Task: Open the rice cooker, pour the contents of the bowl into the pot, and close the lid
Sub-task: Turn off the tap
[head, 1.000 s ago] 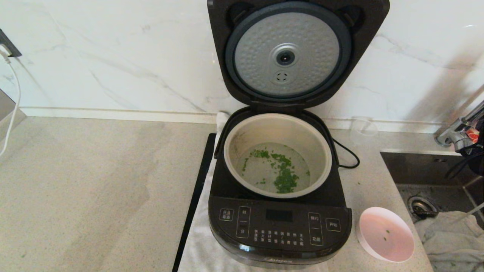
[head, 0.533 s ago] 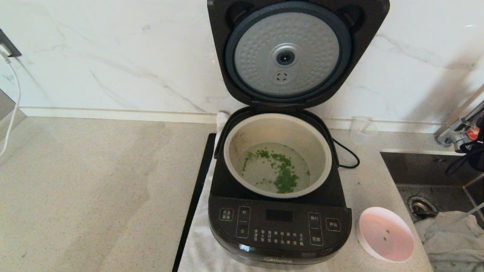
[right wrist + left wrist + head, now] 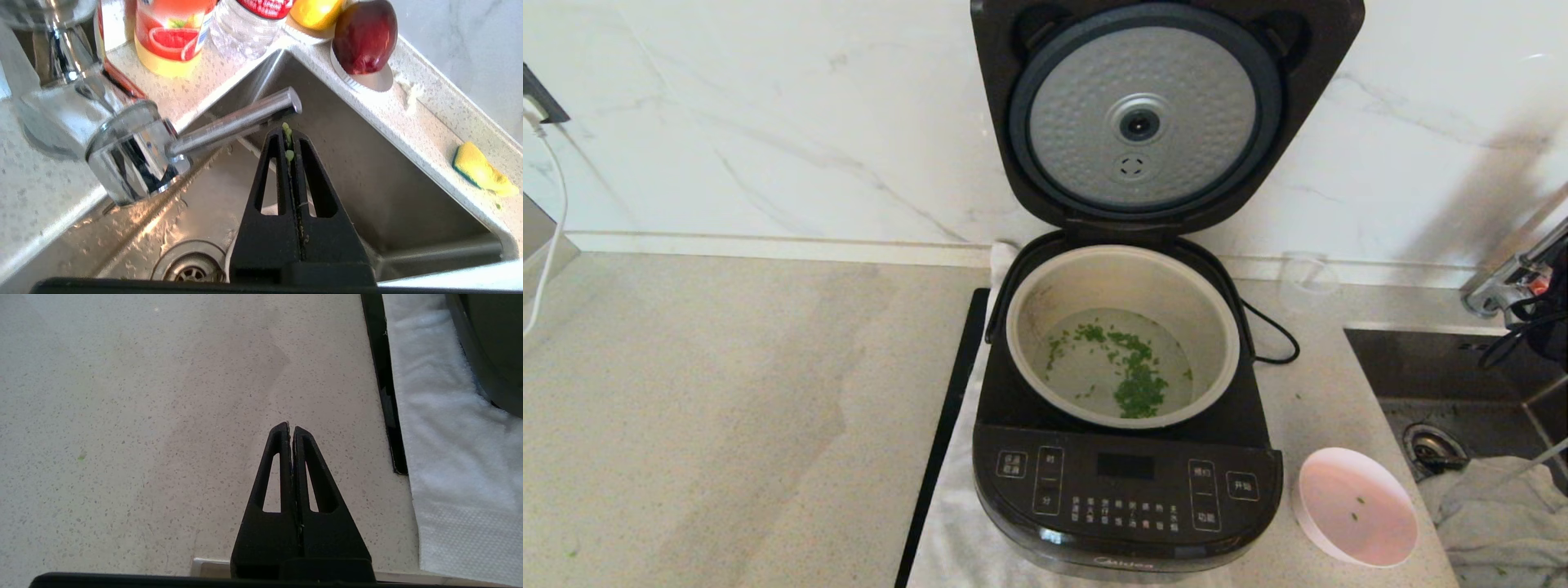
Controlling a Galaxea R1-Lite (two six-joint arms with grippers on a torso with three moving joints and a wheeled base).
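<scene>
Lid point(image 3: 1168, 114) raised, right end effector point(image 3: 289, 136) (closed) over sink point(image 3: 367, 171)

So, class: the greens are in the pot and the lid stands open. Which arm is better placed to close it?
Probably the left. Its shut left gripper hovers over the counter beside the rice cooker, whereas the right gripper is over the sink, farther from the lid.

Wall: white marble-look panel point(image 3: 768, 122), grey veining, fills upper frame.
Counter: speckled beige stone point(image 3: 727, 408), lower left and centre.
Sink: steel basin point(image 3: 1445, 384) at right edge, drain visible.
Tap: chrome faucet point(image 3: 1503, 286), upper right.
Cable: white cord point(image 3: 551, 237), far left.
Light: bright, soft shadows.
</scene>
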